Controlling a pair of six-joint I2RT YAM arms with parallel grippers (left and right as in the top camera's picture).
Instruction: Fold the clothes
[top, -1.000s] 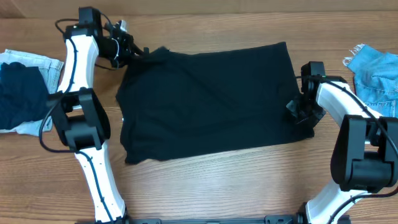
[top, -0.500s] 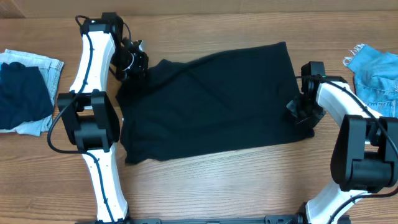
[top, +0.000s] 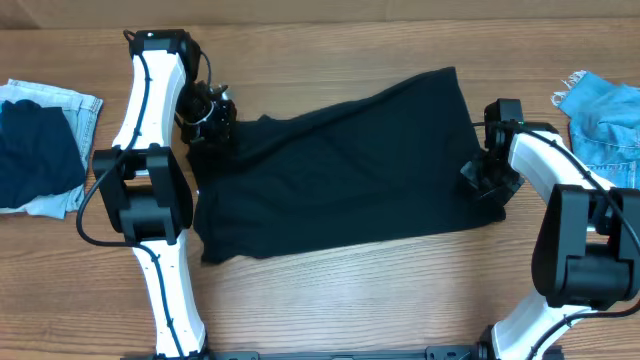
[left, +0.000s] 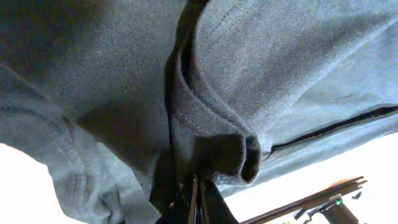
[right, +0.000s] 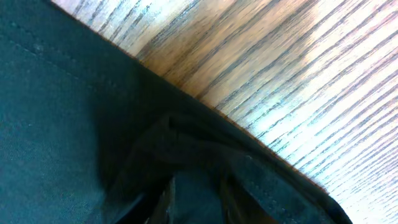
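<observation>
You are seeing the clothes (top: 340, 170) lying spread on the wooden table (top: 330, 300). Your left gripper (top: 210, 125) is sitting at the clothes' far left corner, its fingers pressing together on a raised fold of the black cloth. Your right gripper (top: 487, 182) is resting at the clothes' right edge, fingers part open on the cloth. A pale denim piece (top: 60, 105) is lying well left of the clothes, a bright blue denim garment (top: 605, 120) well right

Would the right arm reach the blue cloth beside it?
Probably: nothing lies between it and the blue cloth.
</observation>
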